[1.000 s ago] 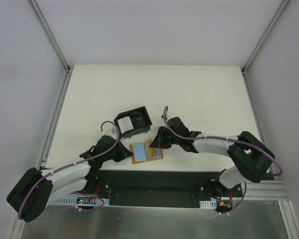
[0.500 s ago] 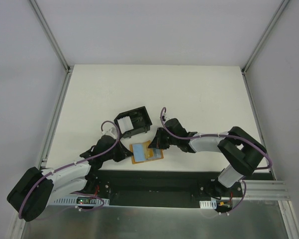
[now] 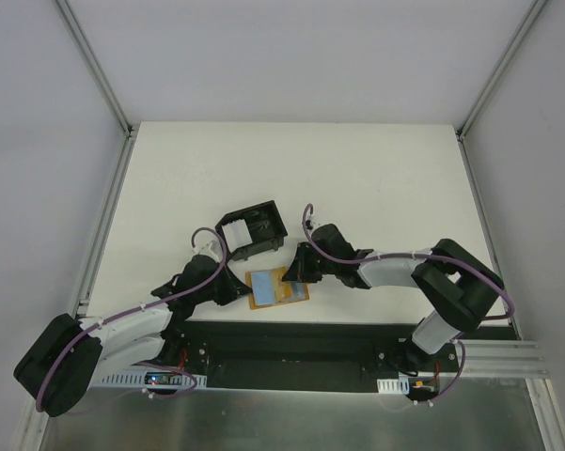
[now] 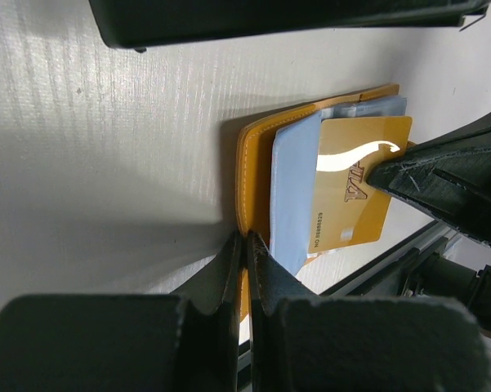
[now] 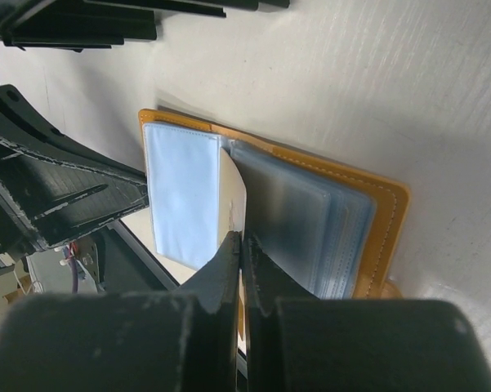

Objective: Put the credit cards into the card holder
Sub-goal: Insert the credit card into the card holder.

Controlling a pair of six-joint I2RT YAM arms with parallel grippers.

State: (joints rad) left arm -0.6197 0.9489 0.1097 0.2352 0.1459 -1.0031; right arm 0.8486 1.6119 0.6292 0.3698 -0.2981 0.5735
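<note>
Tan-orange wallet (image 4: 252,171) lies open on the white bench (image 3: 357,178), just in front of the black bin, which stands apart from it with no card inside that I can see. A gold credit card (image 4: 355,188) sits half out of the pale blue plastic sleeves.

The left gripper (image 4: 247,245) has its jaws fully together, with the tip against the wallet's near rim and that rim pinched. The right gripper (image 5: 238,245) is likewise closed, its tip on the card's edge. Whether that edge is pinched cannot be told.

The card looks light, thin, slick and springy, so it is likely to slide rather than lift. The exposed free edge seems the best place to take hold.

Legible print includes a white swoosh, the letters "VI" and a line beginning "NO". The digits are too small to read.
</note>
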